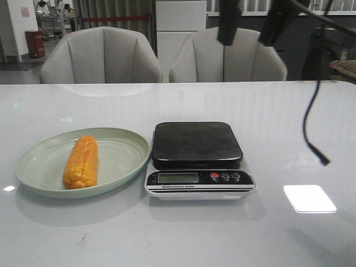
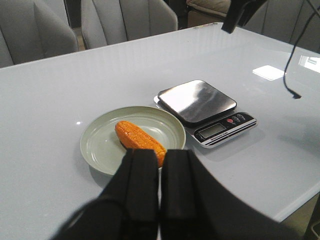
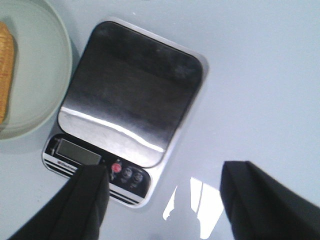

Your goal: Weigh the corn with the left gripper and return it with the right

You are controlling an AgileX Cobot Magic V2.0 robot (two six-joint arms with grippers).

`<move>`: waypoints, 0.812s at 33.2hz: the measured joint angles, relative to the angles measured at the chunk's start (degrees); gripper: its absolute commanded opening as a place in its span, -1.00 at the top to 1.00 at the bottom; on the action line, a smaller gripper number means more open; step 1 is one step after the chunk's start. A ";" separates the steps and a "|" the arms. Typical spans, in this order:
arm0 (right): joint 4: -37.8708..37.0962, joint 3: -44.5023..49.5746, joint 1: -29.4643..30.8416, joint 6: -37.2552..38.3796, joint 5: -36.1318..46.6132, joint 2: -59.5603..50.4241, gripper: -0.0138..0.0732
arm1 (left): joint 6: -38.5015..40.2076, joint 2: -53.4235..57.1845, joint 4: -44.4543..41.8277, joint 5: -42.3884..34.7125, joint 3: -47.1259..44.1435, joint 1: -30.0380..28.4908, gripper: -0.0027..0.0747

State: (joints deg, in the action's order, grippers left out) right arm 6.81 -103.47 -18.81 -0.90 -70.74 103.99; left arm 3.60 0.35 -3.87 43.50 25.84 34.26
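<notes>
While the orange-yellow corn cob with its rows of kernels (image 1: 81, 162) is lying inside the shallow pale green round plate (image 1: 129, 146), nothing is yet being carried to the black-topped electronic kitchen scale (image 1: 197, 143), whose steel weighing platform is standing bare. The plate is being seen just beside the scale, on its left in the front view, both resting on the glossy white table (image 1: 178, 239).

In the left wrist view, the bulky matte-black left gripper (image 2: 160, 190) is being held above the table on the near side of the plate, with its two broad black fingers (image 2: 141, 185) pressed together and nothing held between them. The corn (image 2: 139, 140) is lying directly ahead of and below those fingertips, its nearer end partly hidden behind them. Its long axis is running diagonally across the wrist view, and roughly front to back in the front view, so the fingers will probably have to be parted and set across the cob's short width.

The left arm is judged the nearer one to the corn. The black right gripper (image 3: 165, 200) is being held high over the scale, its fingers spread wide apart and empty, with the scale's display and buttons (image 3: 120, 170) lying beneath them; only an edge of the corn (image 3: 6, 70) is appearing in that view.
</notes>
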 measured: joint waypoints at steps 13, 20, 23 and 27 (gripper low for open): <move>0.00 25.83 4.98 -5.88 12.78 -23.89 -0.61 | 0.00 0.00 0.00 0.00 0.00 0.00 0.61; 0.00 40.25 5.10 -5.92 22.31 -38.80 -0.61 | 0.00 0.00 0.00 0.00 0.00 0.00 0.61; 0.00 45.86 5.10 -5.92 26.21 -45.21 -0.61 | 0.00 0.00 0.00 0.00 0.00 0.00 0.61; 0.13 53.99 5.10 -5.92 32.55 -54.00 -0.61 | 0.00 0.00 0.00 0.00 0.00 0.00 0.61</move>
State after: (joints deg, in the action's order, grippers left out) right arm 6.94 -49.48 -13.71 -6.82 -38.19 49.99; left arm 3.60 0.35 -3.87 43.50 25.84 34.26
